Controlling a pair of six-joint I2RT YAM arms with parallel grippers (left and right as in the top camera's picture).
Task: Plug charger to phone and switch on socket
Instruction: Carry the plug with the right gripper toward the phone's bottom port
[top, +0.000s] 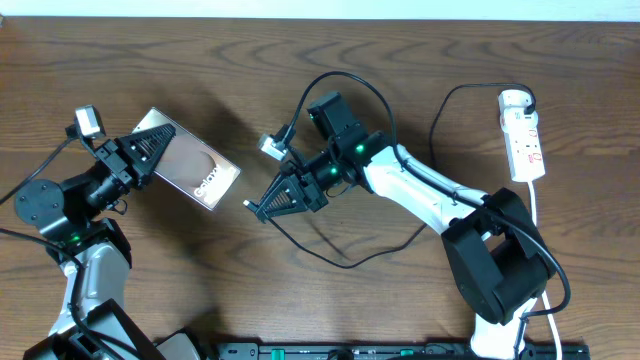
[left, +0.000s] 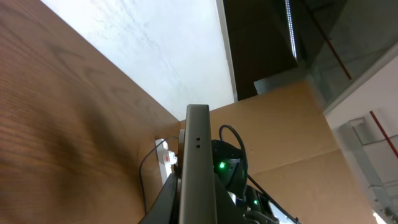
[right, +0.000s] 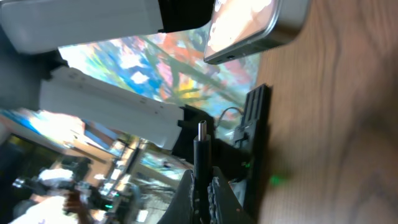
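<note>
My left pincer (top: 146, 156) is clamped on the flat light rectangular smartphone (top: 198, 172), held tilted. My right pincer (top: 264, 206) is closed on the slim plug of the thin black charger cable (top: 330, 258), its tip near the phone but apart. The narrow white power strip (top: 524, 140) lies far right.

I count one phone (top: 190, 165) at my left gripper (top: 150, 155), one charger (top: 345, 264) at my right gripper (top: 262, 208), and one socket (top: 524, 140) well apart from both. My grippers are two, above one wooden table (top: 400, 60).
</note>
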